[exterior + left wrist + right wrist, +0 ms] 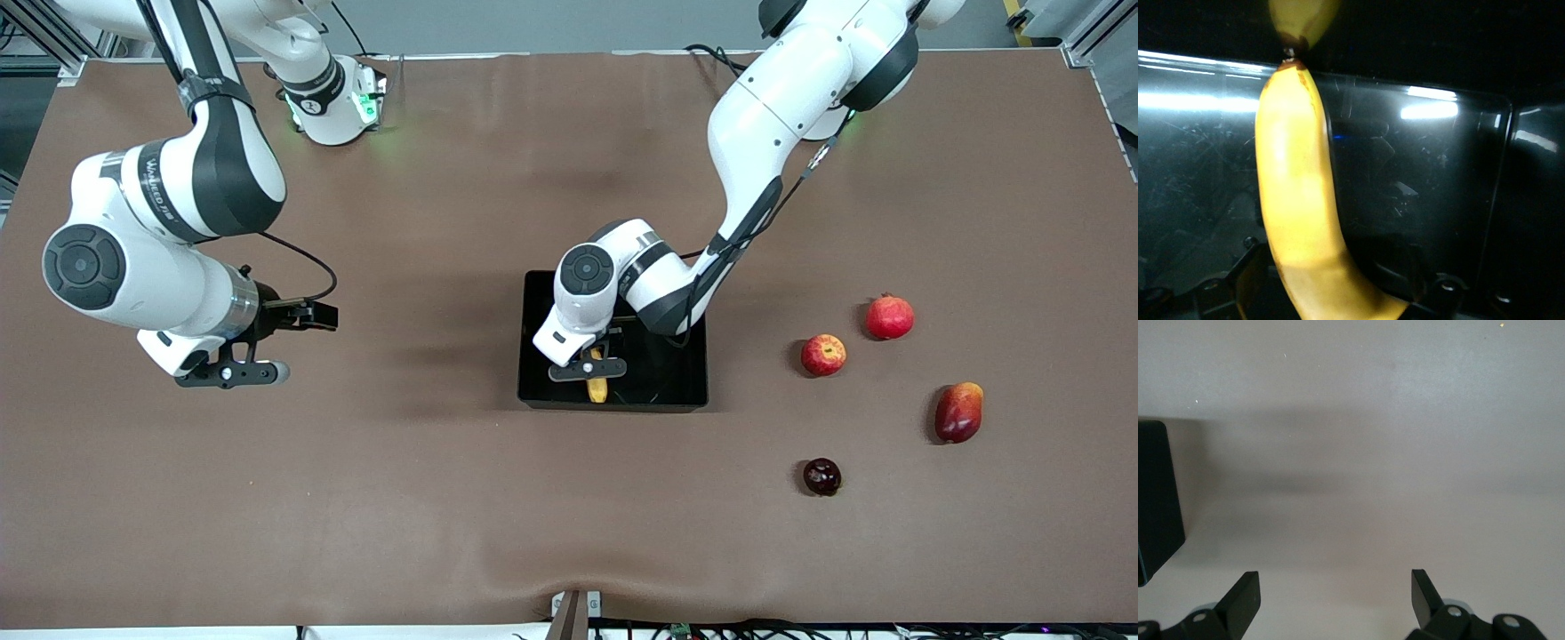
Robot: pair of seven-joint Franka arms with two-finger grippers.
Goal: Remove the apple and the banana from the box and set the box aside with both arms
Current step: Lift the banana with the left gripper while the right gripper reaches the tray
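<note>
Reaching into the black tray [685,391], the left gripper [594,363] is around the banana [597,388]; whether it clamps I cannot tell. The right gripper [302,342] waits with fingers apart over the table [444,489].

A: Colours? Banana [1298,200] is showing plain yellow, brown at the tip. Box [685,391] is reading glossy black with white glare streaks.

B: Apple [823,355] is showing red with yellowish streaks. Pomegranate [890,317] is reading solid red, mango [959,412] red-orange, plum [821,476] dark maroon. Worktop [444,489] is showing flat brown.
</note>
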